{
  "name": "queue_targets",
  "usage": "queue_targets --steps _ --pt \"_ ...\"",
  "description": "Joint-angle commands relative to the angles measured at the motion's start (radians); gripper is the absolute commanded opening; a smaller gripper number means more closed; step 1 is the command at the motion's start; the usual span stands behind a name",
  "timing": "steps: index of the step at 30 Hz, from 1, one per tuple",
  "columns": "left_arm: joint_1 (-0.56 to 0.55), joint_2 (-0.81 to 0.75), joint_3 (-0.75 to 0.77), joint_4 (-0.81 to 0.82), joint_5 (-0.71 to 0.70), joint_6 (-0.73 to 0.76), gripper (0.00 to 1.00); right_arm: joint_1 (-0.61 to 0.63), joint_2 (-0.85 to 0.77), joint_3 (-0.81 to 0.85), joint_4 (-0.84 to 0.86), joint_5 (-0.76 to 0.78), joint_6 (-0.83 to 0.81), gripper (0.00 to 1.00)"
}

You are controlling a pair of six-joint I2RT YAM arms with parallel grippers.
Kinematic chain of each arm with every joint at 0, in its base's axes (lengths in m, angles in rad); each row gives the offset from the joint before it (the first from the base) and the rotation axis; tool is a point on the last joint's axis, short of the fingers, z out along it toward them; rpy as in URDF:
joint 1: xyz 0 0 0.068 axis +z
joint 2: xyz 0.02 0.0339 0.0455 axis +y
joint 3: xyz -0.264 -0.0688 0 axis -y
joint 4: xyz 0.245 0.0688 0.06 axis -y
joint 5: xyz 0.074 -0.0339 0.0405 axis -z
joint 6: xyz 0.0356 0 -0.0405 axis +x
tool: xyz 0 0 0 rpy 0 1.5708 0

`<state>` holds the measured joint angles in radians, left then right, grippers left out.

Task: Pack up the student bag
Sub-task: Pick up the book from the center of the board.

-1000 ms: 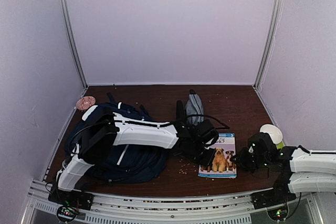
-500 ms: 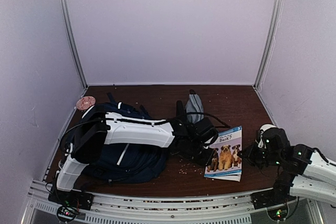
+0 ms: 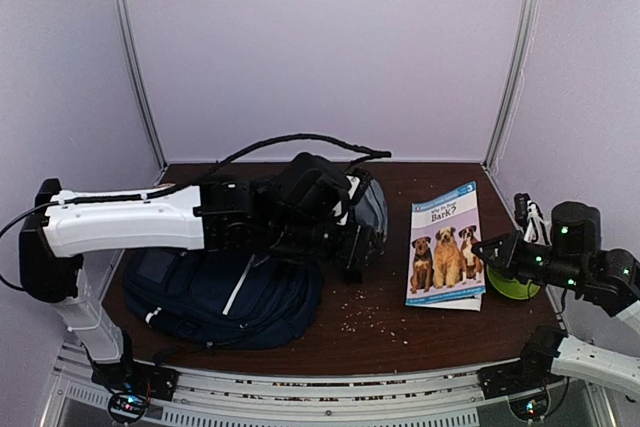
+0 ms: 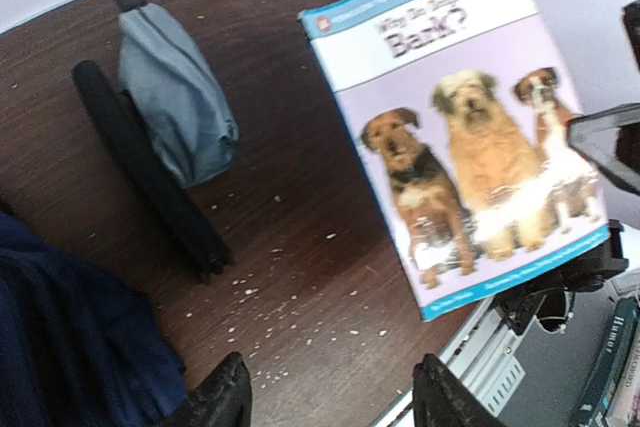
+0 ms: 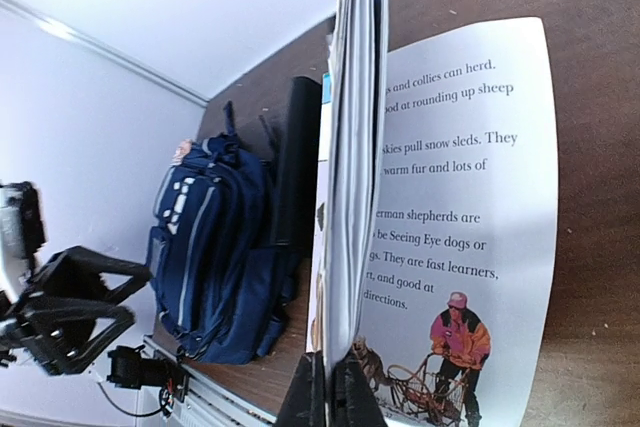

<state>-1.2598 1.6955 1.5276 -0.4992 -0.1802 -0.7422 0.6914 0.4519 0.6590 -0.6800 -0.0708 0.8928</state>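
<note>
Changed: since a second ago, we see the left arm risen off the book's left edge with its jaws gone wide, and the book brought up from lying flat.
Left gripper: fingers well apart, holding nothing, hovering over pale crumbs on the table.
Right gripper: we see it clamped on one edge of the book, fingers pressed together around the pages.
Book: tilted up, its three-dog cover facing the top camera; one inside page hangs open in the right wrist view.
Student bag: lying at the table's left, under the left arm, well apart from the book.
Grey pouch: on the table between bag and book, just beside a long black item.
Green round thing: under the right gripper.
</note>
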Motion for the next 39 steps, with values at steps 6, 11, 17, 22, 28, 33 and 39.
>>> queue_targets --steps 6,11,17,22,28,33,39 --pt "0.021 -0.267 -0.317 0.335 -0.072 0.061 0.98 0.010 -0.059 0.073 0.265 -0.304 -0.160 0.00" --pt "0.047 -0.403 -0.444 0.538 0.036 0.010 0.98 0.020 -0.062 0.034 0.408 -0.388 -0.145 0.00" --pt "0.113 -0.468 -0.559 0.698 0.135 -0.062 0.98 0.040 -0.019 -0.017 0.571 -0.454 -0.115 0.00" --pt "0.132 -0.438 -0.556 0.773 0.237 -0.097 0.98 0.076 0.015 -0.031 0.661 -0.484 -0.104 0.00" --pt "0.137 -0.384 -0.537 0.779 0.311 -0.147 0.98 0.123 0.052 -0.038 0.717 -0.481 -0.104 0.00" --pt "0.145 -0.381 -0.566 0.865 0.359 -0.190 0.98 0.157 0.087 -0.037 0.732 -0.481 -0.114 0.00" --pt "0.146 -0.377 -0.596 0.999 0.431 -0.220 0.97 0.185 0.122 -0.042 0.775 -0.488 -0.107 0.00"
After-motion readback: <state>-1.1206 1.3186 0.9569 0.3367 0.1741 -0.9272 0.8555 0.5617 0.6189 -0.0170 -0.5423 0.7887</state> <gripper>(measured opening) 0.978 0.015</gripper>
